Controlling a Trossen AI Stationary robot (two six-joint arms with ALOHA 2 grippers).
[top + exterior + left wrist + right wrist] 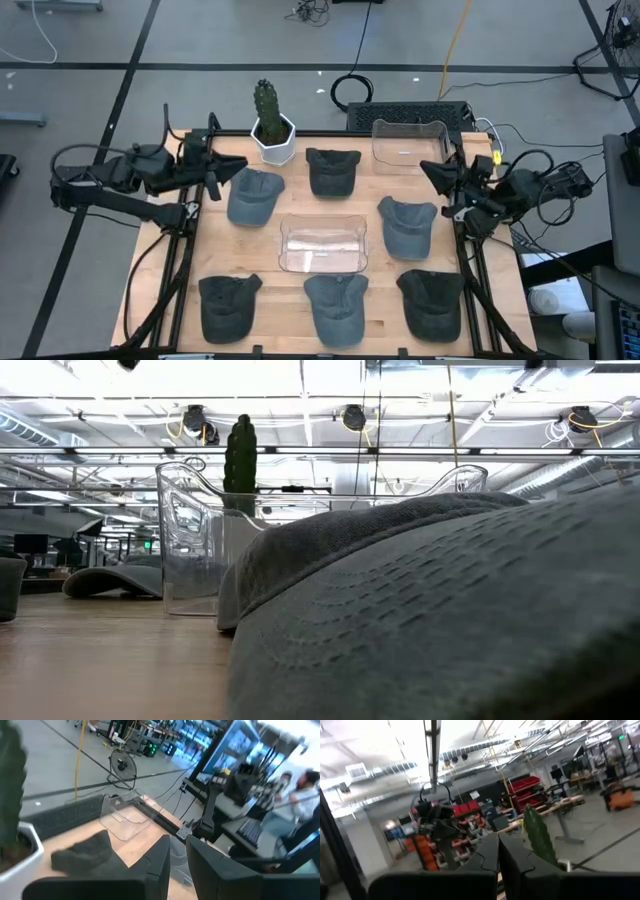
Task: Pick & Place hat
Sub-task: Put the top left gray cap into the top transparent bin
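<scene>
Several grey and dark hats lie on the wooden table, crowns up: one blue-grey hat at the far left, a dark hat beside it, a blue-grey hat at the right, and three along the near edge. My left gripper hangs raised over the table's far left corner, its fingers a narrow gap apart with nothing between them. My right gripper hangs raised by the right edge, shut and empty. Neither touches a hat.
A clear container stands mid-table and another at the far right. A cactus in a white pot stands at the far edge near my left gripper. The low view is mostly filled by a near hat. A person sits beyond the table.
</scene>
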